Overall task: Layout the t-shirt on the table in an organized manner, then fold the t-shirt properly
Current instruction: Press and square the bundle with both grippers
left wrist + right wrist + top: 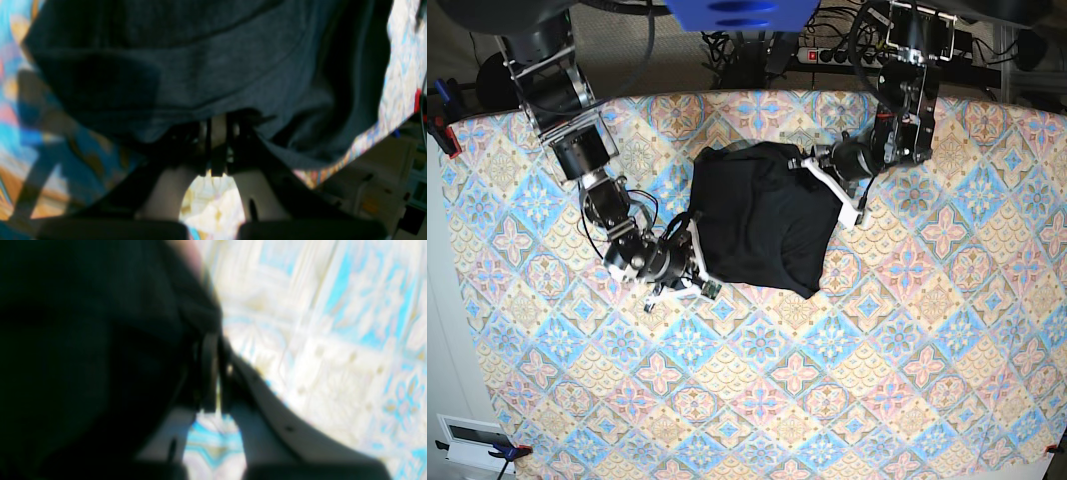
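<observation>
Dark fabric of the t-shirt (206,66) fills the left wrist view directly ahead of the left gripper (218,133), whose jaws are seen drawn together with a fold of the cloth pinched between them at the garment's edge. In the right wrist view the same garment is spread as a dark, blurred mass to one side of the right gripper (213,373), and its jaws are likewise closed, apparently on the cloth's border, though the blur leaves the exact bite uncertain.

From the base view, the t-shirt is seen lying on the table (847,380), gathered into a compact, roughly square dark shape between the two grippers. The left gripper is set against the edge nearest it, by the upper corner; the right gripper is set against the opposite edge, by the lower corner. No sleeves are seen extending outward, so they are judged to be tucked in or folded under; this cannot be confirmed, since the black cloth shows little detail.

The layout stage is judged to be still in progress and the folding to be yet to come. The outline is uneven: the corner farthest from both grippers hangs out as a point, and the sides are not parallel. Laying the cloth flat and folding it are judged to be left before the garment could be called properly folded.
</observation>
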